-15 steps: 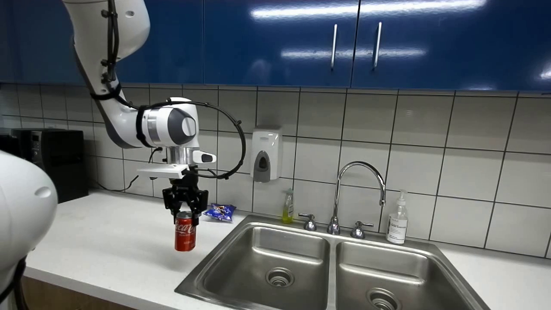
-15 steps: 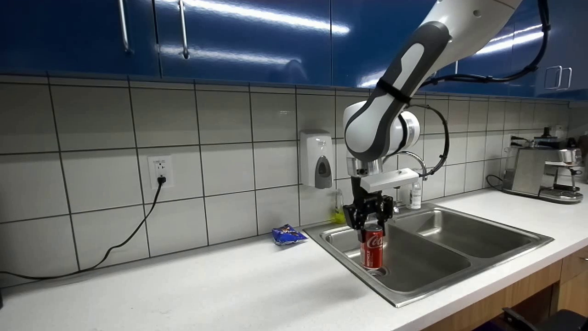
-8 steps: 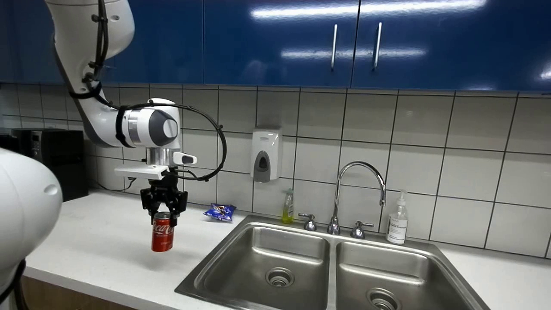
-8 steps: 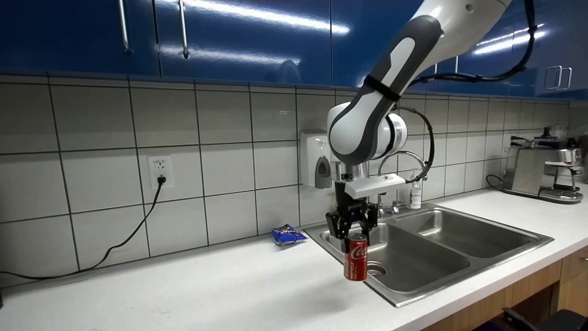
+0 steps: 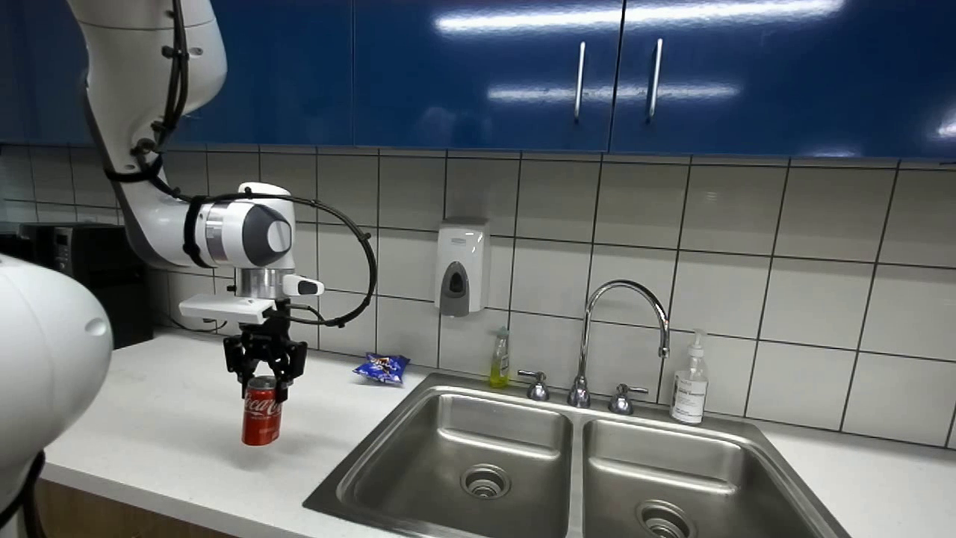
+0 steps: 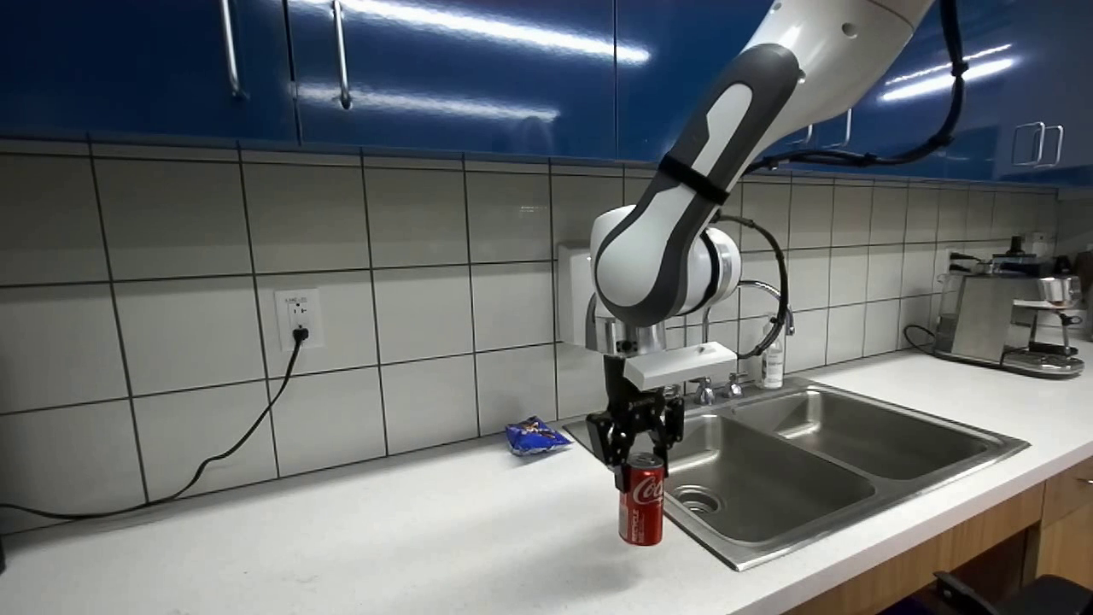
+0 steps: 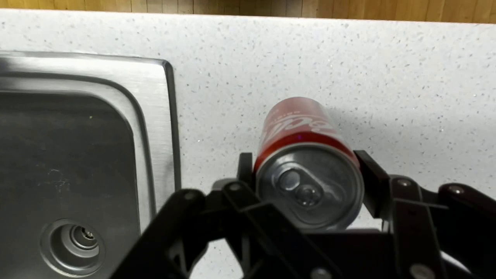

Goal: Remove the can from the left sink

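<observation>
The red can (image 5: 261, 426) with a silver top is upright and held by my gripper (image 5: 263, 394). It also shows in an exterior view (image 6: 640, 517) and in the wrist view (image 7: 298, 116). The gripper fingers (image 7: 374, 178) press on both sides of the can near its top. The can is outside the left sink (image 5: 418, 471), over the white counter to the left of the rim. A shadow on the counter suggests a small gap below the can. In the wrist view the left sink (image 7: 66, 155) lies to the left of the can.
The white counter (image 5: 149, 403) ends at a front edge. A blue snack bag (image 6: 534, 437) lies near the back wall. The faucet (image 5: 586, 336), a yellow-green bottle (image 5: 499, 362) and a white soap bottle (image 5: 688, 385) stand behind the sinks. A black machine (image 5: 104, 276) stands at the back left.
The gripper has carried the can away from the left sink, leftwards in both exterior views, and lowered it a little in the last half second. The grip has stayed shut on the can.
</observation>
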Available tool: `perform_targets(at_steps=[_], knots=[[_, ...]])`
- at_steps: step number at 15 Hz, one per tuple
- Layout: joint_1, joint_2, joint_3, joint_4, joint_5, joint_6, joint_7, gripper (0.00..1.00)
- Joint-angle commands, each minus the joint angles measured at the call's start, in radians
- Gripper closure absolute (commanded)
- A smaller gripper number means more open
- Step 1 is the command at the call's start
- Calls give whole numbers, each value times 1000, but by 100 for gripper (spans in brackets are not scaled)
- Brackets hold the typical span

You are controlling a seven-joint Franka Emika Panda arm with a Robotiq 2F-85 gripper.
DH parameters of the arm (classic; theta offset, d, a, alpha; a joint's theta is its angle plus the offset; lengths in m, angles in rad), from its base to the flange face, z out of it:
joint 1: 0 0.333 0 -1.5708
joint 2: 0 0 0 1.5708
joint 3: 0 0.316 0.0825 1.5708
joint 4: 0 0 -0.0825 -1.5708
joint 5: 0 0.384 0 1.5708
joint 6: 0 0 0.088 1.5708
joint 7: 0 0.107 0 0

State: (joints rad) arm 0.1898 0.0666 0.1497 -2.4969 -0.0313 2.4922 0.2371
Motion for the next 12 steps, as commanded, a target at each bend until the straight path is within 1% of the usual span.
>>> perform_targets(at_steps=[1,12], knots=[[4,46,8,35,3,28,15,60],[31,156,-7,85,-14,81,31,60]])
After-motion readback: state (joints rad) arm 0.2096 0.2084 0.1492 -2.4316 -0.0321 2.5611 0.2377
